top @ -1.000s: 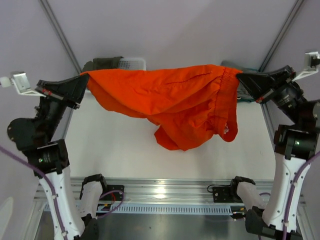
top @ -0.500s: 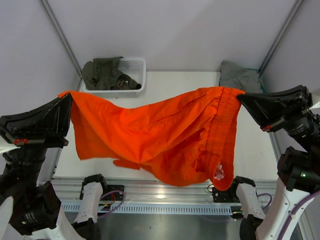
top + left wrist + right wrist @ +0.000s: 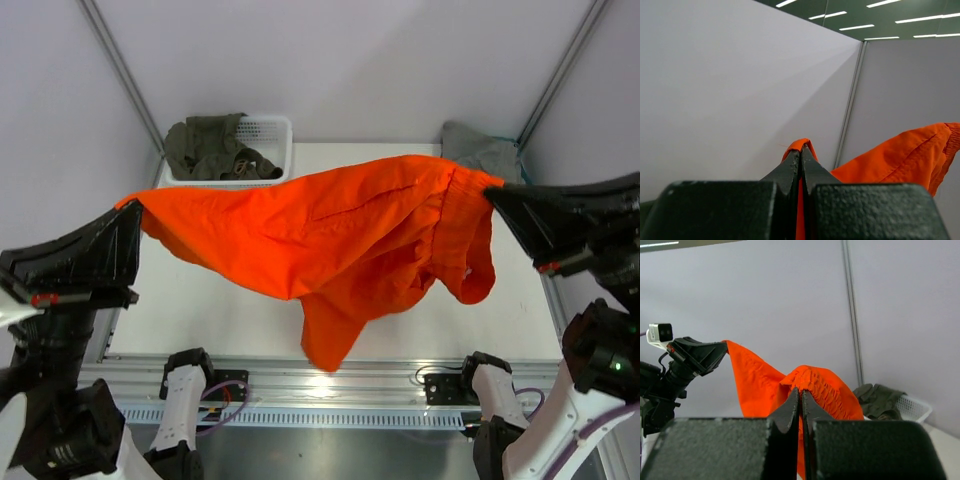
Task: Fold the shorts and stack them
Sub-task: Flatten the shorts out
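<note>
**A:** Where are the shorts at right now?

**B:** The big bright orange fabric shorts (image 3: 330,235) are up in the air, strung across the white table (image 3: 200,300) from 9 o'clock to 3 o'clock. One loose leg droops toward 6 o'clock, and I can't tell if its tip touches the tabletop.

**A:** And the grippers?

**B:** The black left gripper (image 3: 137,201) is at 9 o'clock, and its wrist view shows the fingers pressed together with a bit of orange hem poking out between them. The black right gripper (image 3: 489,192) is at 3 o'clock. It's pinched on the gathered elastic waistband end, and the ruffled fabric bunches up right over its tips in the wrist cam.

**A:** Anything else on there?

**B:** There's a white plastic mesh basket (image 3: 272,128) at 11 o'clock with a crumpled olive-green garment (image 3: 205,145) in it. A grey garment (image 3: 478,150) sits in the 1 o'clock corner, just behind the waistband end.
</note>
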`<state>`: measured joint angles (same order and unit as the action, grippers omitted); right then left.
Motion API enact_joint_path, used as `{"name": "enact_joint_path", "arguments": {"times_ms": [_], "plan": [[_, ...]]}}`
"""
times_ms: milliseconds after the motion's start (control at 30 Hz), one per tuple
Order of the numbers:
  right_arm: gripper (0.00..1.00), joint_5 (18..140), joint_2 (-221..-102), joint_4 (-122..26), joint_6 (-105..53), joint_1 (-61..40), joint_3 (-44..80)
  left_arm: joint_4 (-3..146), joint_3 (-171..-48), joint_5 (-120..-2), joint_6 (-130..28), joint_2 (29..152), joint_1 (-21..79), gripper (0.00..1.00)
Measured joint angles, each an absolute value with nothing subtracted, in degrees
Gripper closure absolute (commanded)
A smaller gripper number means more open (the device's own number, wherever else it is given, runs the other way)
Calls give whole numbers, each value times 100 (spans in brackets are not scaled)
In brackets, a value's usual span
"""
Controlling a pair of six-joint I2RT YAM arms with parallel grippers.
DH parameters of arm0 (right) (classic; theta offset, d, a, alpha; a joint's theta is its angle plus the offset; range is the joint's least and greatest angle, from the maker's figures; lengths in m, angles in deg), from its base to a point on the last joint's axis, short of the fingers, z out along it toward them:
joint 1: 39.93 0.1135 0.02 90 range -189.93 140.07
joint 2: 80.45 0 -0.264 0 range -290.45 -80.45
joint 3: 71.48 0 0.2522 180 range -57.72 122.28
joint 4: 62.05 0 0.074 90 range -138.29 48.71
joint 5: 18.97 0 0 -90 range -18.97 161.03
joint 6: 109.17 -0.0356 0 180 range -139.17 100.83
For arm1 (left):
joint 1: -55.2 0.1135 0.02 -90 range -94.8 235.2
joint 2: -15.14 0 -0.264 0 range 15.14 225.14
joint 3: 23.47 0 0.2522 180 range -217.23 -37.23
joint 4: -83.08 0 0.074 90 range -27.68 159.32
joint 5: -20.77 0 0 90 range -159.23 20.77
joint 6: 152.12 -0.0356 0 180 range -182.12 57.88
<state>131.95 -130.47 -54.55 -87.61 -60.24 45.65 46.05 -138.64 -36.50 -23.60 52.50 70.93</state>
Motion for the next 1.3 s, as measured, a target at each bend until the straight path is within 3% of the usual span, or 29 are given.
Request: {"name": "enact_joint_path", "arguments": {"times_ms": [300,600,767,1000,1300], "plan": [[100,13167,-12614,-5689,-8834,-6068,5162,4741,-14425,-3824,-2465,4798,7093,100],[100,13093,-12616,-5116,-8626,-6068,4889,4970,-13818,-3800,-2450,4743,7093,100],[100,12992,-12551,-5516,-8656,-6046,2862,5827,-12076,-3711,-2260,4706,7093,100],[100,12360,-13886,-5210,-8254,-5491,482,6996,-8874,-3652,-1805,5265,7084,100],[100,11602,-15071,-5606,-7590,-4499,-632,8172,-6968,-4373,-1761,6651,6064,100]]}}
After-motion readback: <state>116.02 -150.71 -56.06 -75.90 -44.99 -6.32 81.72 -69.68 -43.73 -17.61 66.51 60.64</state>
